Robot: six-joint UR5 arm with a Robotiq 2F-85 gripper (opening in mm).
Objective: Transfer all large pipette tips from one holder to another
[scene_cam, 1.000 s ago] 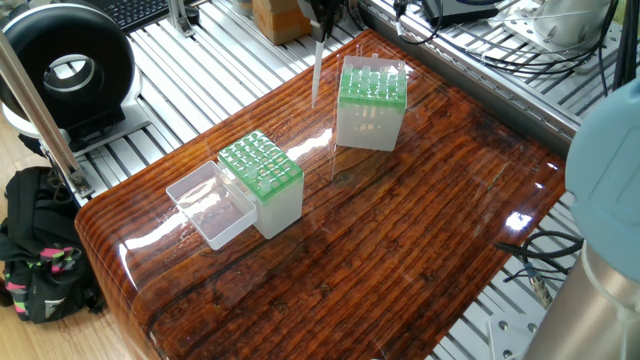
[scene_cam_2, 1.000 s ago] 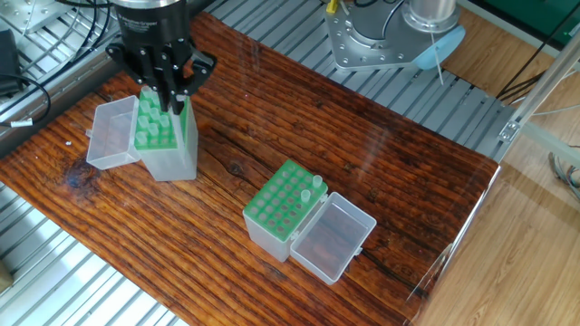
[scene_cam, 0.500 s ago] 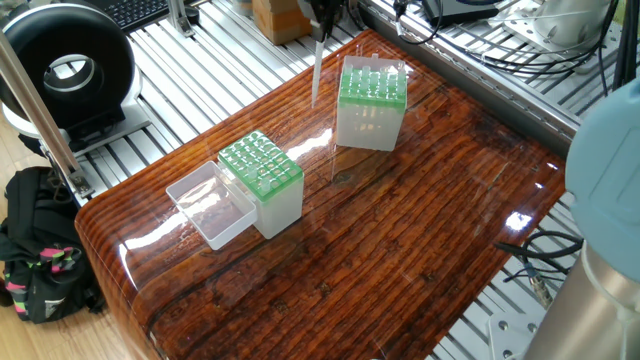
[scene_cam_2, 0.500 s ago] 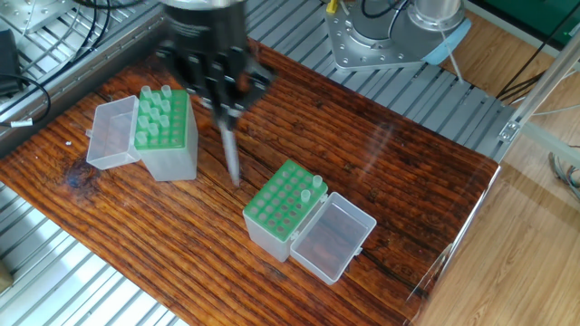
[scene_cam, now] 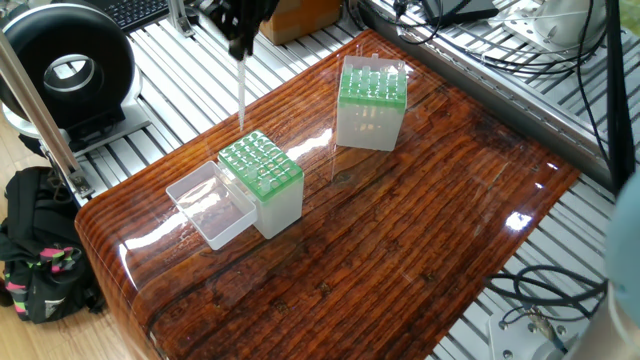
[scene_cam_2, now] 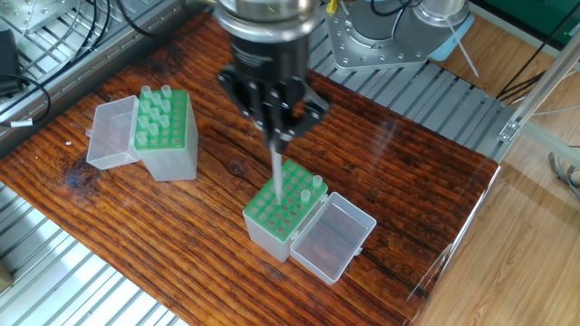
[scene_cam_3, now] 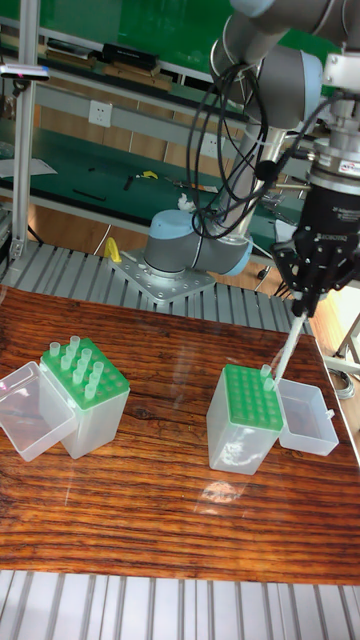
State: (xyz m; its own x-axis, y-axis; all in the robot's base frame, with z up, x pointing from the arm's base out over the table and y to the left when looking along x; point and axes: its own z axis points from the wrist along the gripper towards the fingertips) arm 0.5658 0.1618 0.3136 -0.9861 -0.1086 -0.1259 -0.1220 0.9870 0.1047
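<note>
Over the wooden desk (scene_cam_2: 381,181), the hand (scene_cam_2: 276,134) is clamped on one large pipette tip (scene_cam_2: 276,177), poised above the nearer green-topped holder (scene_cam_2: 272,217).

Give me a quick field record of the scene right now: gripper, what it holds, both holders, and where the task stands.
gripper: black two-finger gripper, shut on one tip, above the receiving holder
held item: slender translucent whitish pipette tip, hanging point down over the green grid
receiving holder: clear box with green grid and open hinged lid; two tips already seated at its corner
source holder: second clear box with green grid, open lid, several tips standing in it
task status: transfer under way; held tip not yet inserted
</note>
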